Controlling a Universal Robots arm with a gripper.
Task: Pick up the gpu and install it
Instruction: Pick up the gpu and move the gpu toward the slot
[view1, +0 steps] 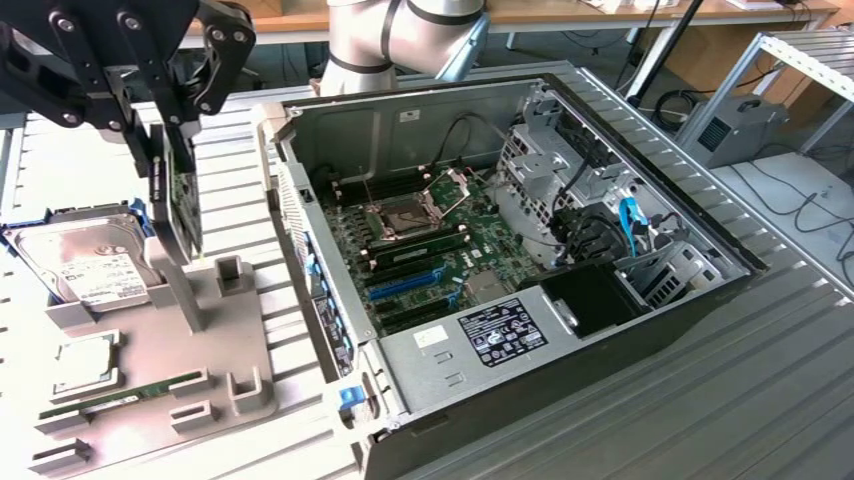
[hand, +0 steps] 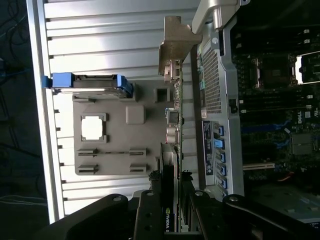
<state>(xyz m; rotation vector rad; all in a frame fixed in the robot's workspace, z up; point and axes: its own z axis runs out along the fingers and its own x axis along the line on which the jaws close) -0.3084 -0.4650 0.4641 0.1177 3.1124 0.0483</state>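
Observation:
The gpu (view1: 180, 200) is a thin black card standing on edge over the back of the grey holder tray (view1: 160, 350), at the exterior view's left. My gripper (view1: 163, 135) comes down from above and is shut on the card's upper edge, one black finger on each face. In the wrist view the gpu (hand: 176, 105) runs away from the gripper (hand: 172, 182) and ends in its silvery metal bracket (hand: 177, 45). Whether the card's lower edge still touches the holder I cannot tell. The open computer case (view1: 327, 300) lies just to the exterior view's right of the card.
Inside the case lies the green motherboard (view1: 427, 240) with blue and black slots (view1: 400, 285). On the holder tray are a silver hard drive (view1: 87, 265) in a blue frame, a processor chip (view1: 83, 360) and a green memory stick (view1: 127, 390). The ribbed metal table (view1: 747, 400) extends around everything.

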